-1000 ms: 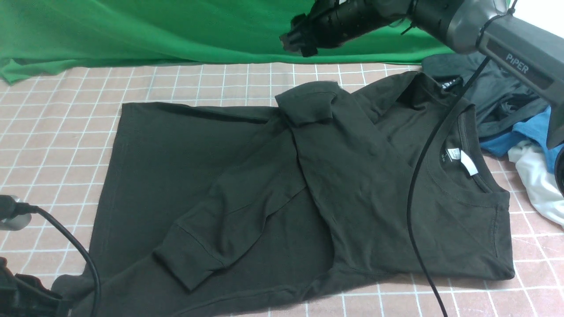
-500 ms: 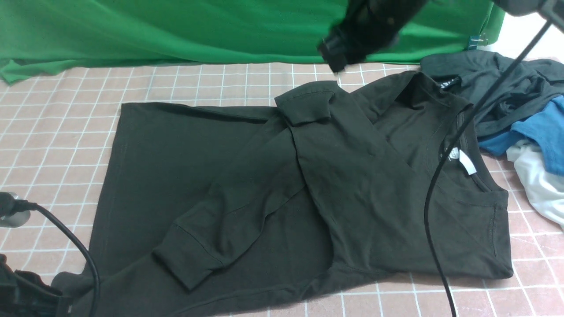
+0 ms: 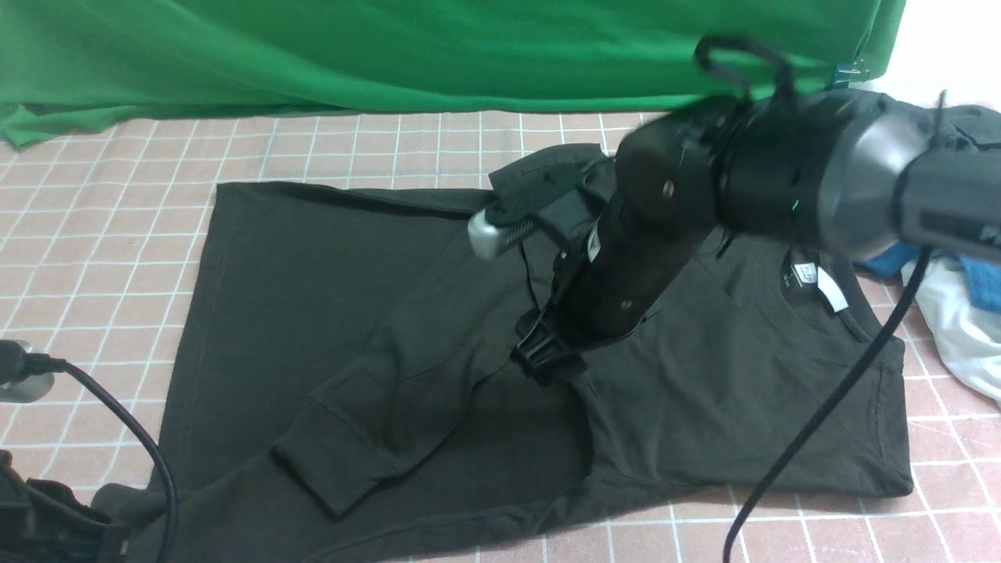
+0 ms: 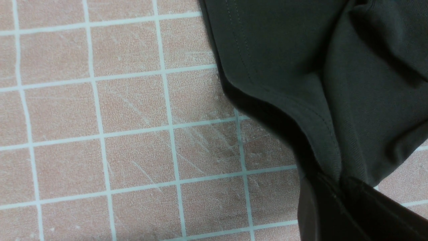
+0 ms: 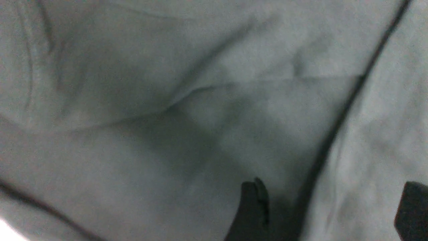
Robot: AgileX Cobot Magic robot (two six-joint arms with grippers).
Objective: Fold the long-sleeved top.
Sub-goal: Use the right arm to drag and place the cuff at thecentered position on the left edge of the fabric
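The long-sleeved top [image 3: 313, 297] lies spread on the checked table, black, with both sleeves folded across its body and a white neck label [image 3: 830, 293] at the right. My right gripper [image 3: 545, 364] hangs low over the middle of the top, by the crossed sleeves. In the right wrist view it [image 5: 331, 209] is open, its fingers [image 5: 252, 207] wide apart just above the fabric [image 5: 200, 117] and holding nothing. My left gripper [image 4: 341, 182] is shut on a hemmed corner of the top [image 4: 301, 60] at the near left of the table.
A green backdrop [image 3: 313, 55] hangs behind the table. Blue [image 3: 899, 254], white [image 3: 954, 328] and dark grey [image 3: 966, 125] clothes are piled at the right edge. Black cables trail over the near left [image 3: 148, 453] and near right [image 3: 829, 407].
The right arm has swung down from high at the back to just above the middle of the top. The top and the left gripper have not moved.
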